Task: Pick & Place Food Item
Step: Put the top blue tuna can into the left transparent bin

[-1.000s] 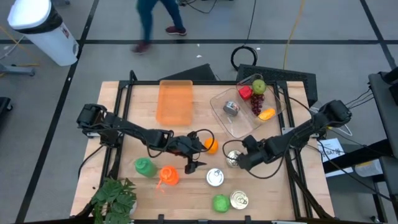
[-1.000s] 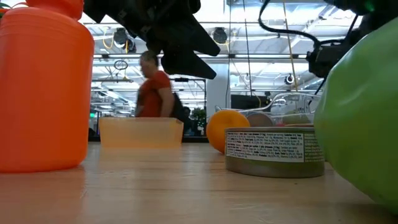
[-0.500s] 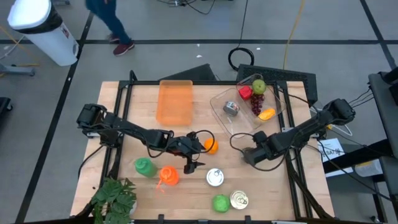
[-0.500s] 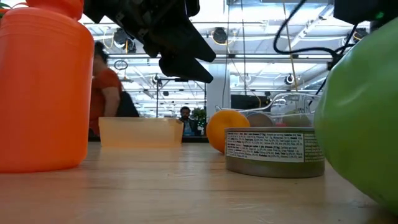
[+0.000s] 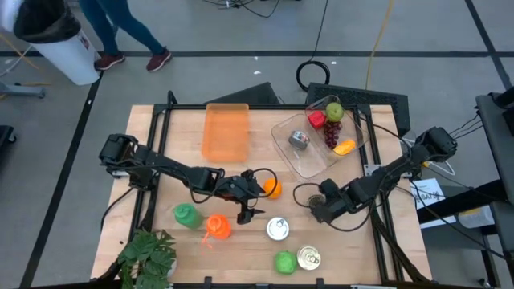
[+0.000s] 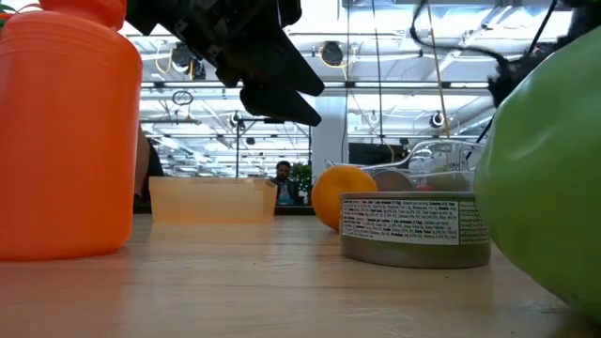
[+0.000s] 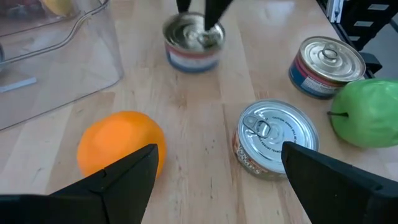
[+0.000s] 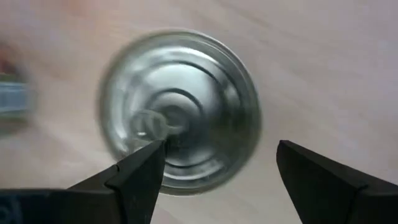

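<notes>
An orange (image 5: 273, 189) (image 7: 121, 146) rests on the wooden table beside my left gripper (image 5: 255, 201), which hovers open and tilted down. The orange lies by one finger and a silver can (image 7: 270, 137) by the other, and neither finger touches them. In the low view that gripper (image 6: 268, 70) hangs clear above the table. My right gripper (image 8: 214, 168) points down, open, over another silver can (image 8: 180, 112) (image 7: 193, 43) that stands upright on the table. One finger is over the can's top, the other beyond its edge. In the high view the right gripper (image 5: 317, 207) partly hides this can.
At the back stand a clear container (image 5: 283, 143) holding fruit and a small can, and an orange tray (image 5: 226, 132). Near the front are a green bottle (image 5: 186, 214), an orange bottle (image 5: 217, 227), a green apple (image 5: 285, 262), a can (image 5: 308, 257) and a plant (image 5: 148, 257). A person walks past the far-left corner.
My right gripper has drifted a little toward the table's right edge and back over the can, its wrist turning slightly; the fingers stay apart. My left gripper has kept still. A person has walked leftward beyond the table's far edge.
</notes>
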